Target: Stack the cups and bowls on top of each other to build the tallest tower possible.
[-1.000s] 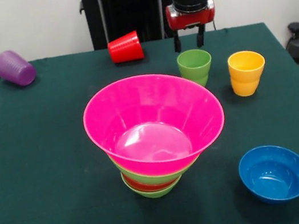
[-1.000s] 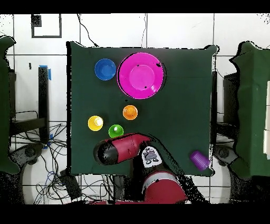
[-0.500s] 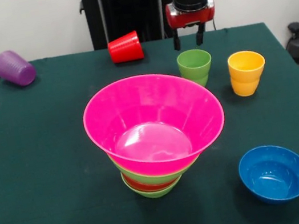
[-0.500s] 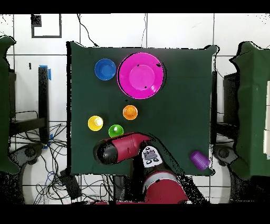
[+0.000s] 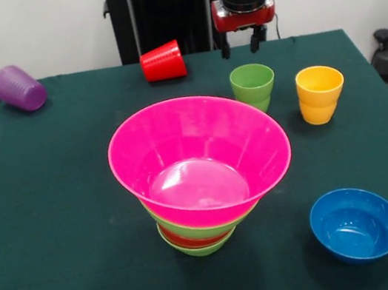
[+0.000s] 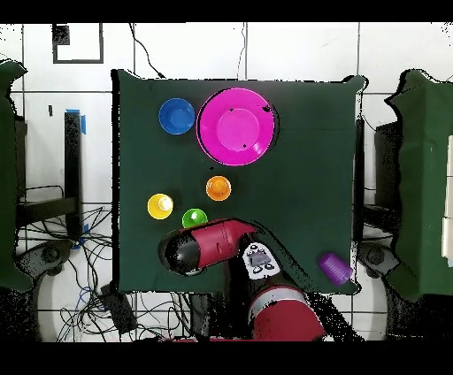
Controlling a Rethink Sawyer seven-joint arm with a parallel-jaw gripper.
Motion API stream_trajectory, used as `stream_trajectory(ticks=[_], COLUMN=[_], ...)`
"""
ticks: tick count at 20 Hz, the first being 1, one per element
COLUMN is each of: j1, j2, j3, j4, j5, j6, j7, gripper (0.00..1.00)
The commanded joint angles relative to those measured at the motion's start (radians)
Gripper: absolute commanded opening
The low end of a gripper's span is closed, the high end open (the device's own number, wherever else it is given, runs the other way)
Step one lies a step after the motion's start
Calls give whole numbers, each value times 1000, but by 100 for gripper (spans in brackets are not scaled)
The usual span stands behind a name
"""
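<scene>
The tower [image 5: 200, 189] stands at the table's middle, with a huge pink bowl [image 5: 200, 155] [image 6: 236, 125] on top of nested green and red-orange bowls. A blue bowl [image 5: 356, 224] [image 6: 177, 116] sits alone. The light green cup [image 5: 253, 85] [image 6: 195, 218] and yellow cup [image 5: 320, 94] [image 6: 160, 206] stand upright. On their sides lie the red cup [image 5: 163, 61] and purple cup [image 5: 18, 88] [image 6: 333, 265]. An orange cup [image 6: 218, 187] shows only from overhead. My gripper [image 5: 239, 49] hangs open and empty, above and behind the light green cup.
The red arm [image 6: 202, 248] reaches over the table's edge by the base in the overhead view and covers the red cup there. Cables and floor tiles surround the green table [image 5: 56, 214].
The gripper has risen and drawn back a little from the light green cup, still open. The cups and bowls have not moved.
</scene>
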Motion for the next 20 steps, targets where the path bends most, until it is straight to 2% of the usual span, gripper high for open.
stream_trajectory(ticks=[1,9,20], j1=[-15,-7,3], j2=[-9,24,41], j3=[102,88,74], j4=[-81,-138,-160], j5=[35,5,-9], j6=[94,87,69], j7=[-19,-14,-2], gripper=[100,100,100])
